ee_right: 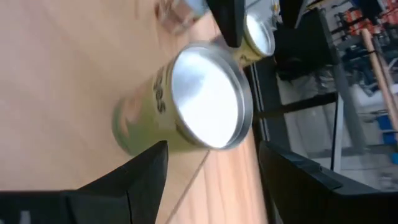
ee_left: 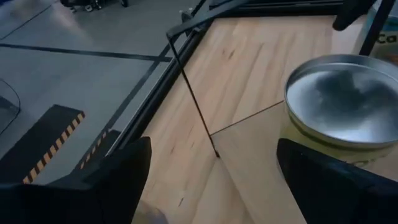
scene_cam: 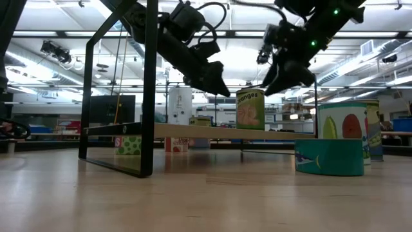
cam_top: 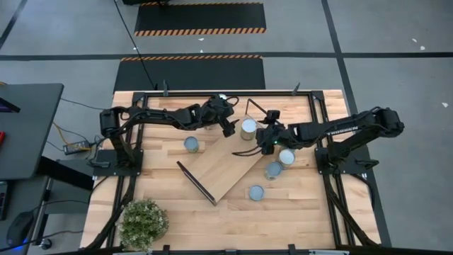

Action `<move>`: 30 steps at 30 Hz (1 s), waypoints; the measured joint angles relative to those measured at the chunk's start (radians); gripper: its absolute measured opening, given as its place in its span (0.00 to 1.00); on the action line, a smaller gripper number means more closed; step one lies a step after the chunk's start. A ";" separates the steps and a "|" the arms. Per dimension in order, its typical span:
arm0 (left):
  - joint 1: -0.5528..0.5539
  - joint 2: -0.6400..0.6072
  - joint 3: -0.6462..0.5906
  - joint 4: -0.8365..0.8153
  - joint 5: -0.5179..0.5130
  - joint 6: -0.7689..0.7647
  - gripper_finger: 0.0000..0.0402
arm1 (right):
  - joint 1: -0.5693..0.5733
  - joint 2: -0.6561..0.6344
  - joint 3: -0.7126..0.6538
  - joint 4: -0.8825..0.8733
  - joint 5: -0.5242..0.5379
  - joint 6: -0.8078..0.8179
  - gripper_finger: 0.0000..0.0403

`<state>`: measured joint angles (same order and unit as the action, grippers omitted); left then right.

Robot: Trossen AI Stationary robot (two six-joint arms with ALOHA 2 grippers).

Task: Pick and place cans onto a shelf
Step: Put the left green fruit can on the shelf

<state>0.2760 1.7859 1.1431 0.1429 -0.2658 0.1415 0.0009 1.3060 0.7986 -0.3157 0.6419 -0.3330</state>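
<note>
the can (cam_top: 248, 127) labelled with oranges is shown upright on the shelf (cam_top: 223, 168), near its far end by the black frame; its flat silvery lid is seen in both wrist views (ee_left: 342, 102) (ee_right: 208, 99), its green-and-yellow side in the low view (scene_cam: 250, 109); it is judged rigid, smooth-walled and probably moderately heavy if full, so that a slip under a light pinch is to be expected; the best hold is judged to be across the cylindrical wall, at mid-height or just below the rim, not on the lid; the paper label may offer slightly more friction than bare metal; the left gripper (cam_top: 228, 127) is held just beside the can on one side, its fingers (ee_left: 118, 180) spread wide with nothing between them; the right gripper (cam_top: 267, 138) is held just beside the can on the other side, fingers (ee_right: 146, 174) parted and likewise empty, the can standing ahead of them and untouched; further cans are left on the tabletop: one (cam_top: 191, 144) beside the shelf on the left arm's side, three (cam_top: 287, 157) (cam_top: 273, 171) (cam_top: 256, 193) grouped on the right arm's side, a squat teal tin (scene_cam: 329, 156) among them in the low view; a potted plant (cam_top: 144, 223) is set at the near corner of the table.
</note>
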 joint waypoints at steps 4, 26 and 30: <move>-0.001 0.018 0.000 0.024 0.002 0.000 0.88 | 0.001 0.038 0.000 0.006 0.073 -0.041 0.65; -0.063 0.020 -0.001 -0.069 -0.070 0.053 0.88 | -0.061 0.084 0.000 0.160 0.125 -0.259 0.65; -0.063 0.020 -0.001 -0.074 -0.072 0.046 0.88 | -0.060 0.082 0.000 0.158 0.150 -0.266 0.65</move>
<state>0.2131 1.8061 1.1423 0.0689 -0.3379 0.1880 -0.0593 1.3876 0.7982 -0.1581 0.7914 -0.5987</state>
